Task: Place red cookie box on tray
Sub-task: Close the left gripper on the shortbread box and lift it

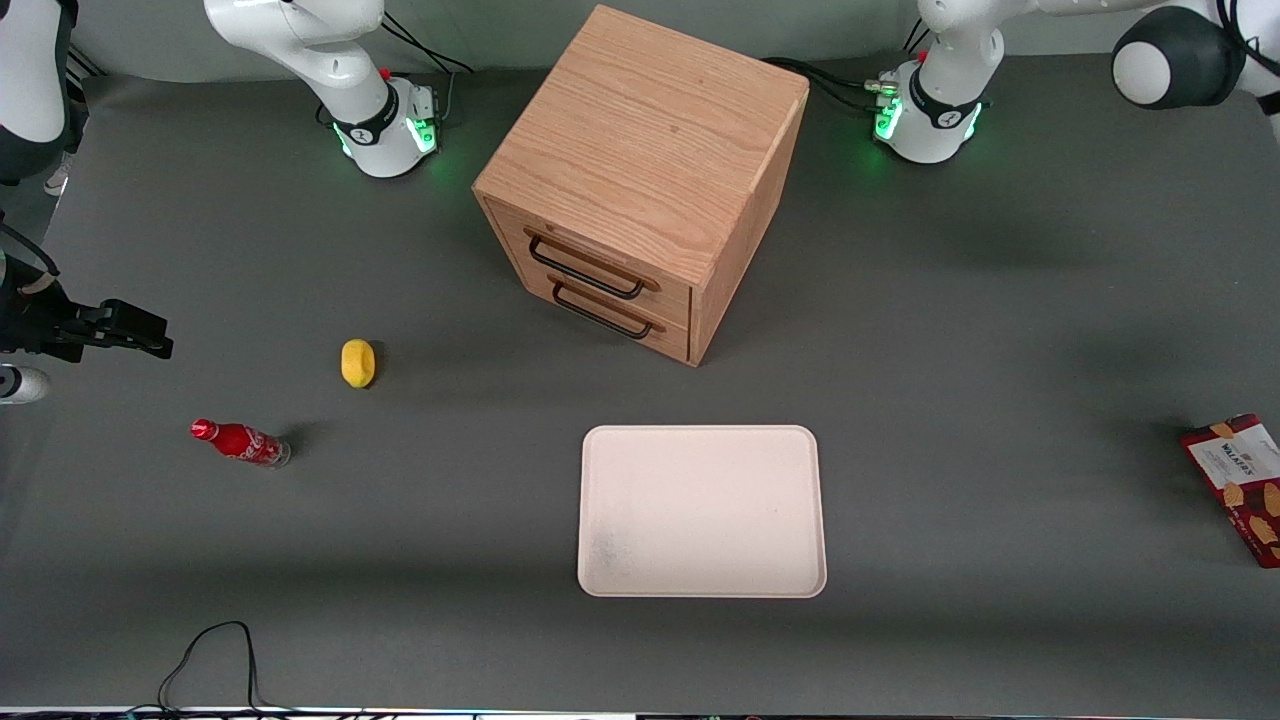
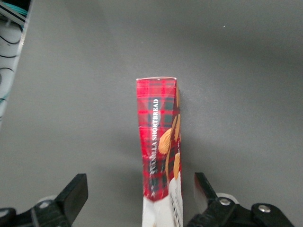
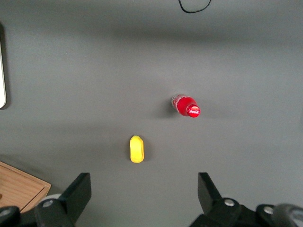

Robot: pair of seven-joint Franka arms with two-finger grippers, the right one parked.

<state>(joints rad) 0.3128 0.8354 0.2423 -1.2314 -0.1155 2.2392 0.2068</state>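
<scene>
The red cookie box (image 1: pixel 1238 482) lies on the grey table at the working arm's end, partly cut off by the front view's edge. The wrist view shows its tartan thin side (image 2: pixel 161 137) and white label. My left gripper (image 2: pixel 139 181) is open and hovers over the box, one black finger (image 2: pixel 75 190) on each side, neither touching it. The gripper itself is out of the front view. The pale cream tray (image 1: pixel 700 510) sits bare in the middle of the table, nearer to the front camera than the cabinet and well apart from the box.
A wooden two-drawer cabinet (image 1: pixel 640 180) stands in the table's middle, farther from the front camera than the tray. A yellow lemon-like object (image 1: pixel 358 362) and a small red soda bottle (image 1: pixel 240 442) lie toward the parked arm's end. A black cable (image 1: pixel 210 660) loops at the front edge.
</scene>
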